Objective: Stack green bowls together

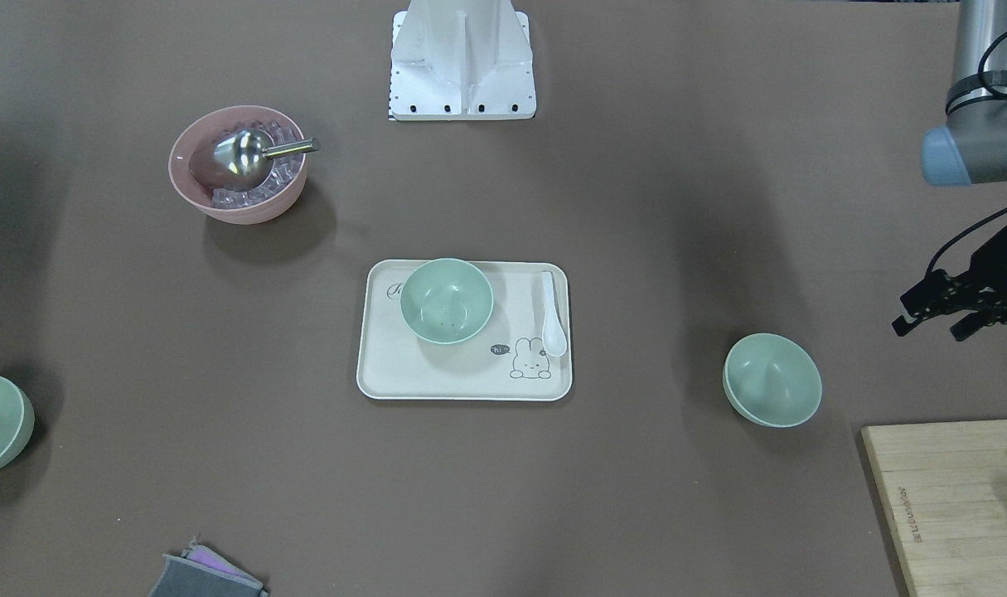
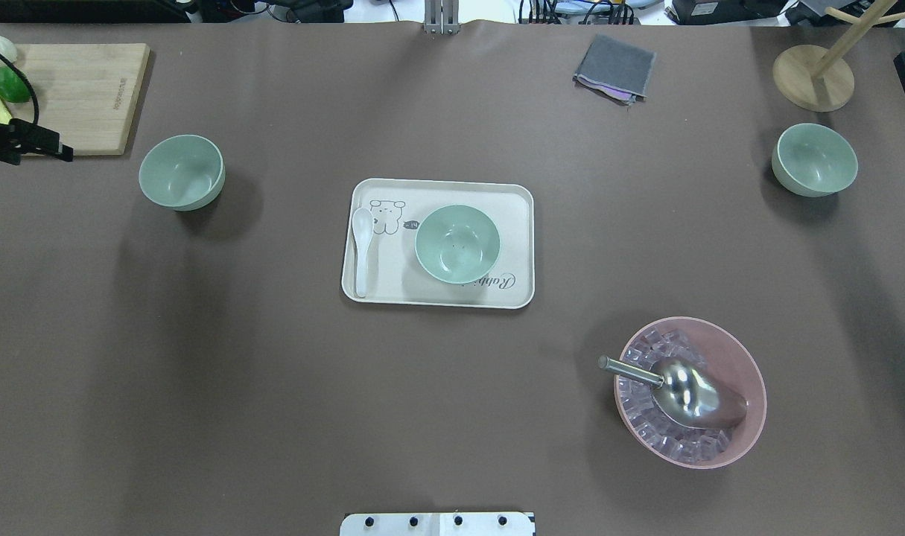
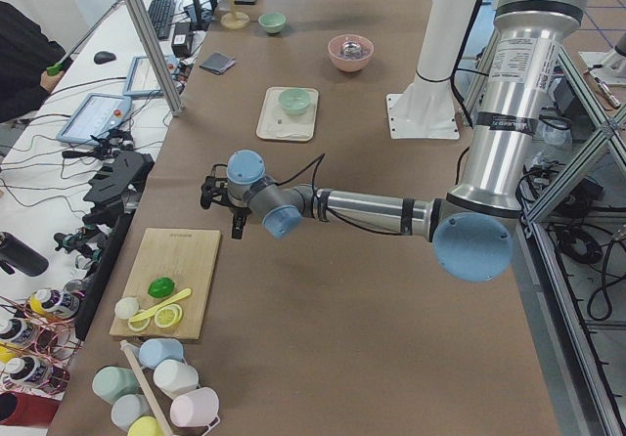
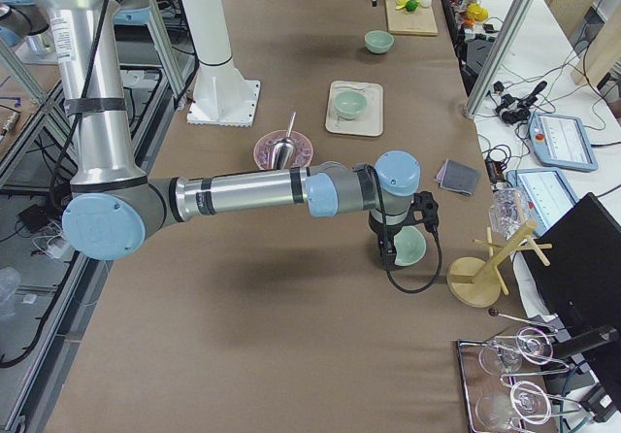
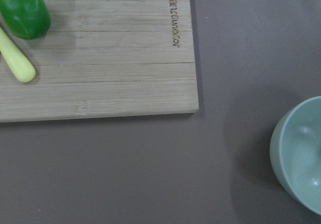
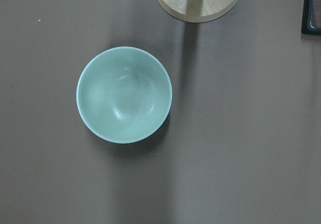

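Brown table (image 1: 636, 207), all three green bowls apart and unstacked. Cutting board (image 1: 951, 497) lies just beside the left gripper (image 1: 928, 330), on its outer side. The left wrist view adds a lime (image 5: 24, 10) and a yellow knife handle on it.

Cream tray (image 1: 470, 377) sits between the two grippers, well apart from both. It carries the tray green bowl (image 1: 447, 300), upright, with a white spoon (image 1: 553, 319) beside it. Pink bowl (image 1: 221, 207) with ice and a metal scoop (image 1: 242, 153) is on the right gripper's side, closer to the robot base.

Left-side green bowl (image 1: 772, 380) is near the left gripper, inward of it, not touching. Left gripper fingers look spread with nothing between them, and the front-facing and exterior left views show that.

Right-side green bowl (image 2: 814, 159) is whole in the overhead view, cut off in the front-facing one. Right gripper (image 4: 386, 254) appears only in the exterior right view, at that bowl; it is spread. The right wrist view looks straight down into the bowl, wooden stand base (image 6: 198, 0) just beyond.
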